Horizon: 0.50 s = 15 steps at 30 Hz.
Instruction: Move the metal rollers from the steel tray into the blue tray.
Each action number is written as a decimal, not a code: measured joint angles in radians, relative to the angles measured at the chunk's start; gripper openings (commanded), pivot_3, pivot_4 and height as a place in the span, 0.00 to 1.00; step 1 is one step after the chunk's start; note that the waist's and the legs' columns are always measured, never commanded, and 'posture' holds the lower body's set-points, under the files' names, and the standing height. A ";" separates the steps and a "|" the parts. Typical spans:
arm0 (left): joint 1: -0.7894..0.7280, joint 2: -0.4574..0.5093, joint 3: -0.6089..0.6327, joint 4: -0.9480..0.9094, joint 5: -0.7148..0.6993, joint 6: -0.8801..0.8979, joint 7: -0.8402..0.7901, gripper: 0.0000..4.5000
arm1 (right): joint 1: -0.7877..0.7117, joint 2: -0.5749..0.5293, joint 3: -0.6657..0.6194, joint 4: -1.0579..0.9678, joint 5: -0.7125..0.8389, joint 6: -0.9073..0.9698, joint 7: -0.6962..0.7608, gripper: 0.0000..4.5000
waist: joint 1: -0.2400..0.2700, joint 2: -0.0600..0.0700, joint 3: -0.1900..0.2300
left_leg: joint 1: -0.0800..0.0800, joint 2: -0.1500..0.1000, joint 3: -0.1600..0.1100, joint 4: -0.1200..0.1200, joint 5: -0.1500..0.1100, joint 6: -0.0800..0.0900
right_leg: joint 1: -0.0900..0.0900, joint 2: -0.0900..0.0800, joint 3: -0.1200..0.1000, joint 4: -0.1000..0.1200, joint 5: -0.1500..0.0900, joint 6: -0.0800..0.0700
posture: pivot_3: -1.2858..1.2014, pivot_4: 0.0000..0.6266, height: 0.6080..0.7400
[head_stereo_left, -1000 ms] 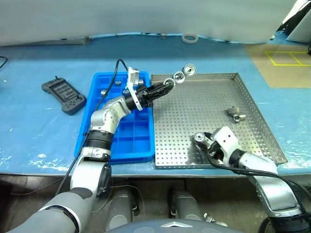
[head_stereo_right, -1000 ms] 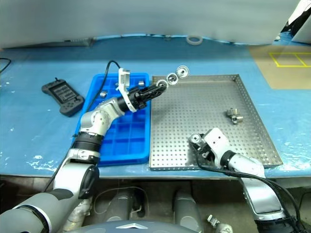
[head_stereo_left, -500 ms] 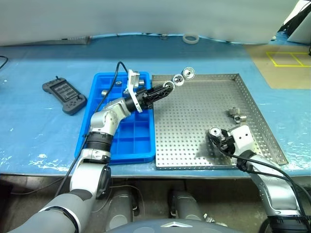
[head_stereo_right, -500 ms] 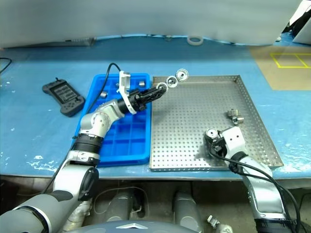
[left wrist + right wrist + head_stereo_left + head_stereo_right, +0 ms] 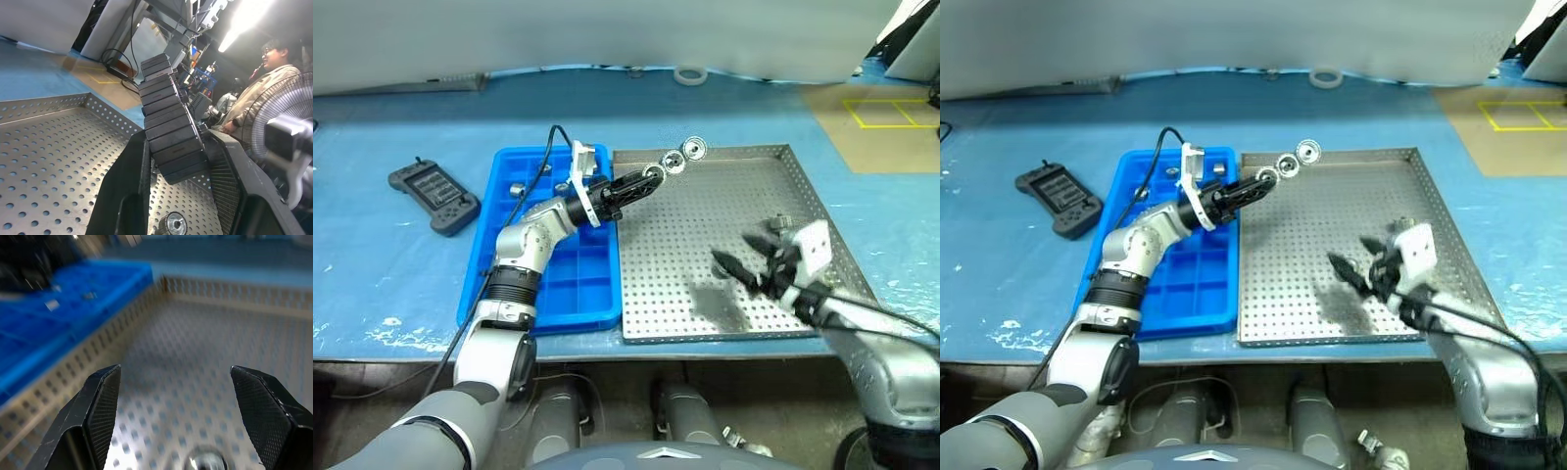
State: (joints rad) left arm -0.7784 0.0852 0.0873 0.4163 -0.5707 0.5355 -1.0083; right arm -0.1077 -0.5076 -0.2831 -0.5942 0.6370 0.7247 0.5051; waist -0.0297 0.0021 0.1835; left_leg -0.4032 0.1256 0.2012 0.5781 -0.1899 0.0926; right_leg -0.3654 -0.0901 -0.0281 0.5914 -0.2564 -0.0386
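three shiny rollers (image 5: 683, 156) — left hand (image 5: 649, 176) clenched, right hand (image 5: 744, 259) released.

A: What lies on the pale blue desk (image 5: 401, 264)?
B: A dark grey handheld controller (image 5: 433, 197) at its left; a white tape ring (image 5: 688, 74) by the far edge.

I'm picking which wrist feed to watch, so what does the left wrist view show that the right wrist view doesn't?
Left wrist view: a person and a fan beyond the tray's rim. Right wrist view: the blue tray alongside, and the right gripper open. Both: the steel tray with its perforated floor, and a roller lying close to the fingers.
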 measured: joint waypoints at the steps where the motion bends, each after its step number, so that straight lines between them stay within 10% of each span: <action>1: -0.001 -0.007 0.000 0.000 0.000 -0.002 0.000 0.31 | -0.034 0.021 -0.012 -0.004 0.040 0.022 -0.026 0.84 | 0.002 0.000 0.000 | 0.001 0.001 0.000 0.000 0.001 -0.001 | 0.001 0.000 0.000 0.000 0.000 0.000 | 0.39 0.24 1.00; 15: -0.083 -0.072 0.039 0.038 -0.064 -0.012 -0.035 0.31 | -0.168 0.281 -0.194 0.196 0.571 0.100 -0.431 0.84 | 0.018 0.001 -0.001 | -0.007 0.001 0.002 -0.001 0.001 -0.001 | -0.008 0.000 0.000 0.001 0.000 0.000 | 0.40 0.24 1.00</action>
State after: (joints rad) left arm -0.8611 0.0133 0.1264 0.4542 -0.6347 0.5239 -1.0436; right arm -0.2761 -0.2263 -0.4768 -0.3987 1.2081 0.8244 0.0742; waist -0.0114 0.0034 0.1827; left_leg -0.4107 0.1263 0.2033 0.5766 -0.1885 0.0918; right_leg -0.3732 -0.0899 -0.0282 0.5923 -0.2562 -0.0387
